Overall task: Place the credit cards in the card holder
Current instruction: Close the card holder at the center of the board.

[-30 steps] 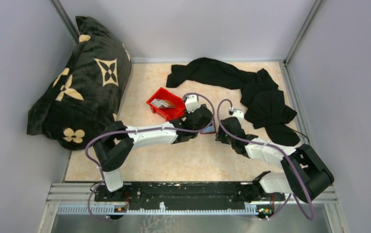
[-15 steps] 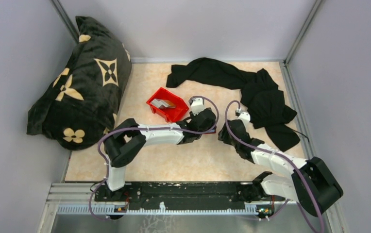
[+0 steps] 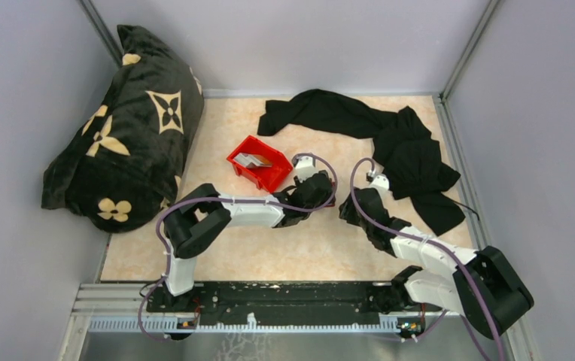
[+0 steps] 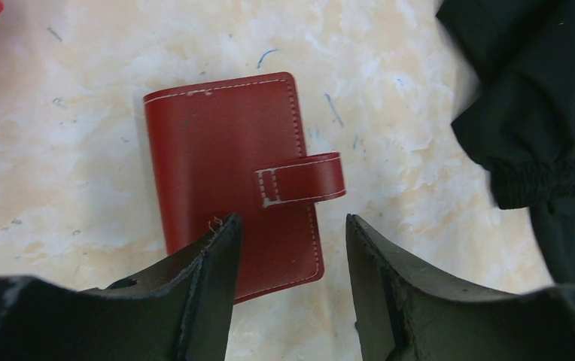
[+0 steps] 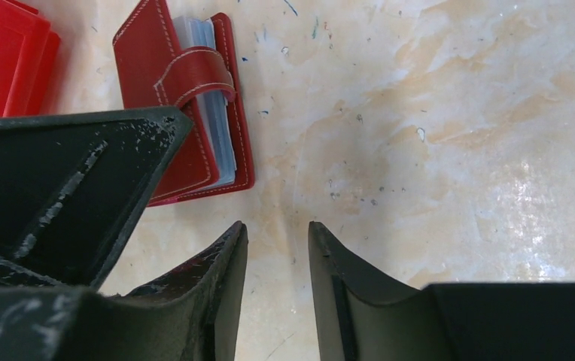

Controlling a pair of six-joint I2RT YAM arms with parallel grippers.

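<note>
1. The card holder (image 4: 235, 180) lies flat and closed on the table (image 4: 59, 173) in the centre-left of the left wrist view. Its strap tab is folded across the front.
2. It looks light, soft leather-like and semi-stiff, and would likely slide on the smooth table if pushed. The stacked pale inner pockets show at its open edge in the right wrist view, upper left.
3. Best hold is probably a pinch across the covers at an edge, or under the strap tab to open it. One hand likely has to pin it while the other opens it.
4. The credit cards (image 3: 253, 159) sit in the red bin (image 3: 258, 177) left of centre in the top view. They are thin, stiff and probably slick, so an edge pinch is needed.
5. The left hand (image 4: 292, 226) is spread and holds nothing. It straddles the holder's right edge, and I cannot tell whether it touches.
6. The right hand (image 5: 277, 229) has a narrow gap between its fingers and is empty over bare table, to the lower right of the holder.
7. Against the earlier frame, the left elbow has swung right and the hand sits slightly lower in frame. The right arm has pulled its elbow back toward the lower right. The bin, cards and black cloth (image 3: 412, 158) are unchanged.
</note>
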